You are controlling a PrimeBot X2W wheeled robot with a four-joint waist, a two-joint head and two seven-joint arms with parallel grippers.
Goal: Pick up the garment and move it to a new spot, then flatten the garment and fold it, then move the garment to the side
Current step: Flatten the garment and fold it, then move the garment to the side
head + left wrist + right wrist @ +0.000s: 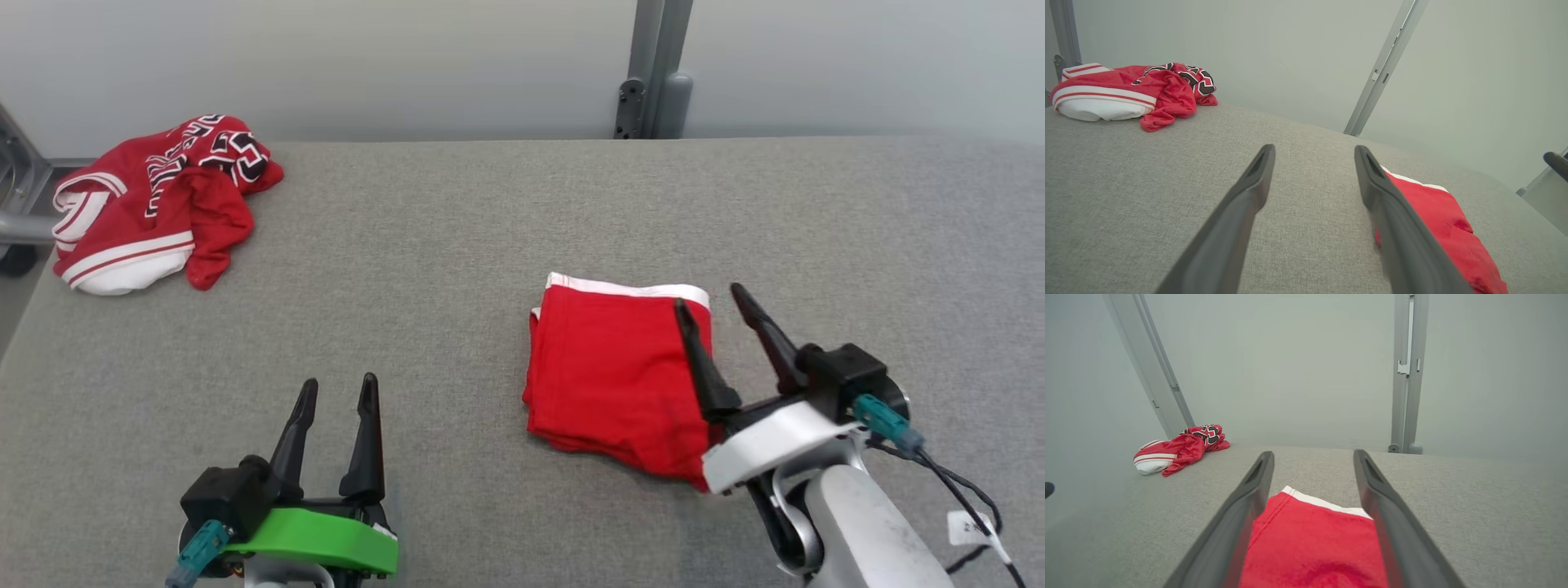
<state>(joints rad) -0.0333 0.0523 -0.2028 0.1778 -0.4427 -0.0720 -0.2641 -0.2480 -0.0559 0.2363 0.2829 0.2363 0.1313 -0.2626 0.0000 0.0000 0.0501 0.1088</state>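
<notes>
Head view: the folded red garment [612,376] is lying on the right part of the gray woven table [408,278], white band at the far edge. The right gripper [707,296] is hanging over its right side, fingers apart, holding nothing. The left gripper [340,380] is waiting w/ fingers apart too. Left wrist view: the cloth is looking soft & lumpy. Right wrist view: it's looking light & floppy, so I'd be pinching a thick folded edge.

Soft, even, fairly bright light leaves only faint shadows on the grey desk [457,245]. In the right wrist view a far post [1167,388] leans from wide-angle distortion. The left claw [1314,153] has fingers [1400,237] blurred up close.
</notes>
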